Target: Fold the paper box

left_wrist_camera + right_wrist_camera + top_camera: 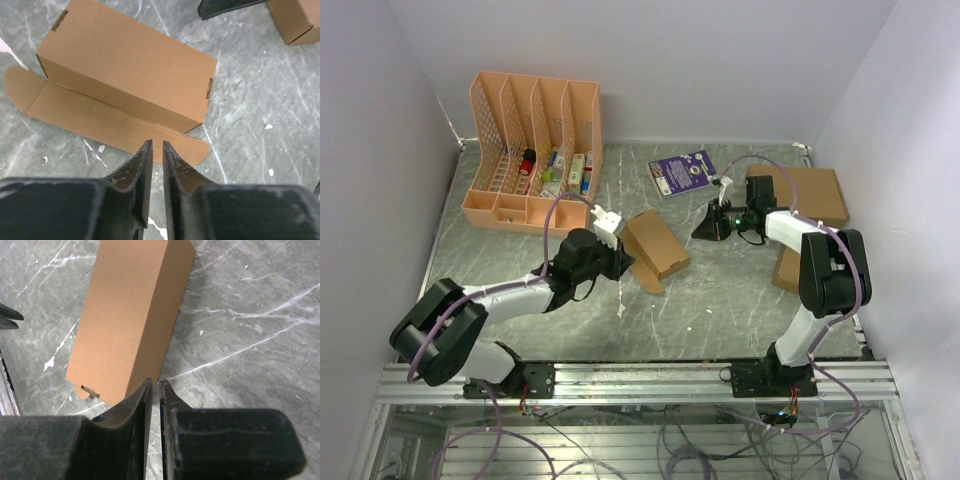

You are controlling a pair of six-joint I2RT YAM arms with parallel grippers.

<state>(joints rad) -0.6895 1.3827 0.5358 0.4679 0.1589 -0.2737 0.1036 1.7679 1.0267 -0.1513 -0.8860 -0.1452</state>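
Note:
The paper box (657,243) is a slim brown carton lying on the grey marble table, its long lid flap (646,276) spread flat toward the left arm. In the left wrist view the box (125,70) lies ahead with the flap (100,117) flat before it. My left gripper (156,146) has its jaws nearly together with nothing between them, tips at the flap's edge. My right gripper (154,383) is shut and empty, its tips beside the corner of the box (130,315). In the top view the left gripper (623,262) and the right gripper (705,229) flank the box.
A pink desk organizer (535,150) with small items stands at the back left. A purple booklet (682,172) lies at the back centre. A large brown cardboard box (805,192) and a second small carton (786,270) sit at the right, by the right arm.

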